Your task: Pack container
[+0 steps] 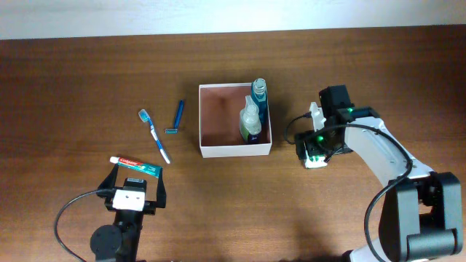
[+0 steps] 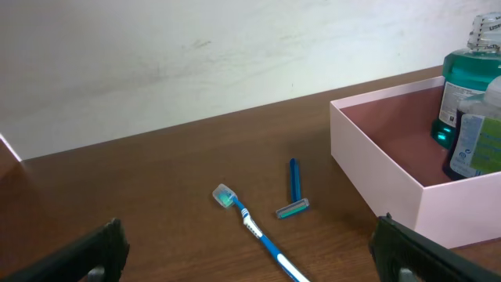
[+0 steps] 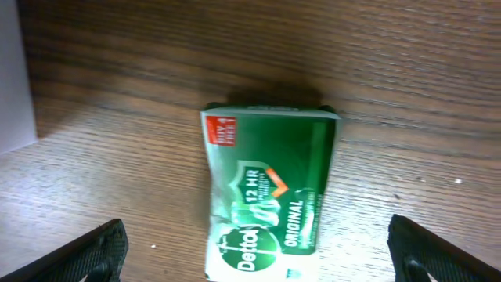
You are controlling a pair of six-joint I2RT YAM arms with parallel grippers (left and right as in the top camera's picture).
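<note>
The container (image 1: 234,151) stands mid-table, white outside and reddish-brown inside. A teal mouthwash bottle (image 1: 259,92) and a clear spray bottle (image 1: 250,121) stand along its right wall. They also show in the left wrist view with the container wall (image 2: 376,176). My right gripper (image 1: 314,149) is open and hangs right above a green Dettol soap pack (image 3: 270,192) lying on the table right of the container, with a finger on either side of it (image 3: 258,262). My left gripper (image 1: 135,188) is open and empty, raised at the front left, just behind a toothpaste tube (image 1: 135,166).
A blue-and-white toothbrush (image 1: 154,135) and a blue razor (image 1: 177,116) lie left of the container. Both show in the left wrist view, the toothbrush (image 2: 254,229) and the razor (image 2: 293,190). A pale wall runs behind the table's far edge.
</note>
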